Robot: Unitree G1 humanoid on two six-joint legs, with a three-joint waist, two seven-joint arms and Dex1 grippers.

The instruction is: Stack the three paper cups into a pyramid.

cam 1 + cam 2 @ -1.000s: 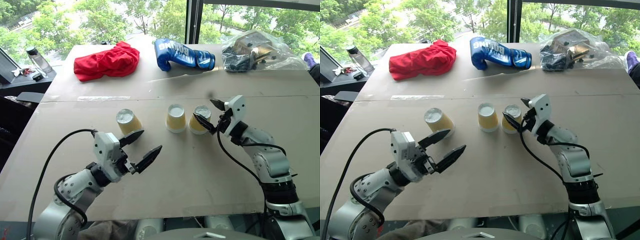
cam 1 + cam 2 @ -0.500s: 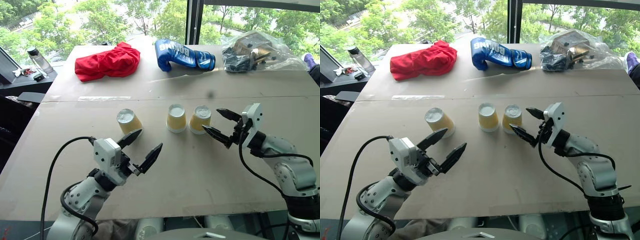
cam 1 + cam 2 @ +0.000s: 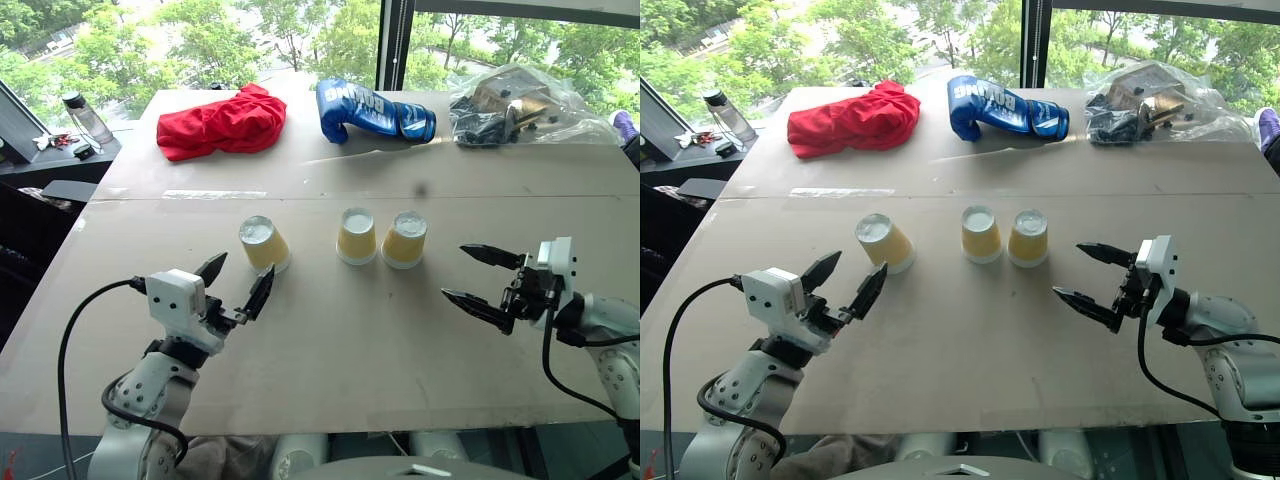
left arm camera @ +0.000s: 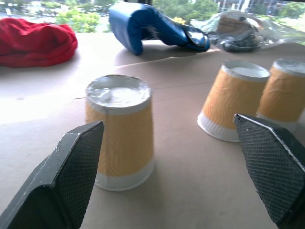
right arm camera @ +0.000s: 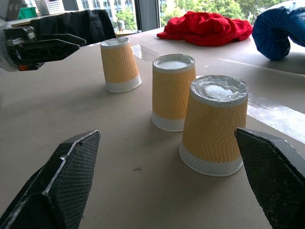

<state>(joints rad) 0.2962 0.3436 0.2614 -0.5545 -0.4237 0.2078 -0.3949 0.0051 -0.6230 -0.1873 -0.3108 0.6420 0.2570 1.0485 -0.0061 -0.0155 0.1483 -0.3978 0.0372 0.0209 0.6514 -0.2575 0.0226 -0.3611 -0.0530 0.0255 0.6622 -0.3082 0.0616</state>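
Pulled back from the right-hand cup (image 3: 404,239) and out toward the table's right edge since a second ago: right gripper (image 3: 482,278), fingers spread wide and empty, pointing level toward the cups. Shifted leftward as well: left gripper (image 3: 236,284), jaws wide, holding nothing, aimed forward just short of the left cup (image 3: 263,243). Spread across the far end of the cardboard-covered table (image 3: 360,340): red cloth (image 3: 222,121), clear plastic bag of dark items (image 3: 522,103), and blue boxing glove (image 3: 370,110) with white lettering, only partly legible, seemingly "BOXING". Lined up mid-table, all upside down and unstacked: three ribbed yellow-tan paper cups, the middle cup (image 3: 356,235) and right-hand cup close together, the left cup set apart. Beyond the table's left corner: bottle (image 3: 80,116) with dark cap.
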